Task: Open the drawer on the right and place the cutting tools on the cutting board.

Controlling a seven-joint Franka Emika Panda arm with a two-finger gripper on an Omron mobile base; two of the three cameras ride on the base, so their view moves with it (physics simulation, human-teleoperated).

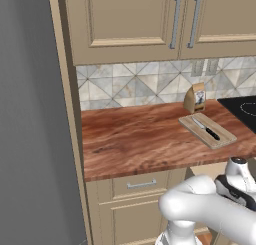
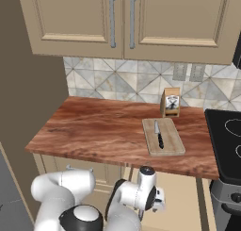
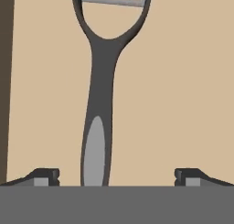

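Dark-handled peeler (image 3: 98, 127) on the tan drawer floor (image 3: 183, 81), between the wide-open, empty tool (image 3: 117, 175) fingertips.

Paper bag (image 1: 195, 97) on counter (image 1: 130, 139).

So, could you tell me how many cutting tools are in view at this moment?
2: a black-handled knife lying lengthwise on the cutting board, and a dark-handled peeler on the tan drawer floor below the gripper. Others may be hidden.
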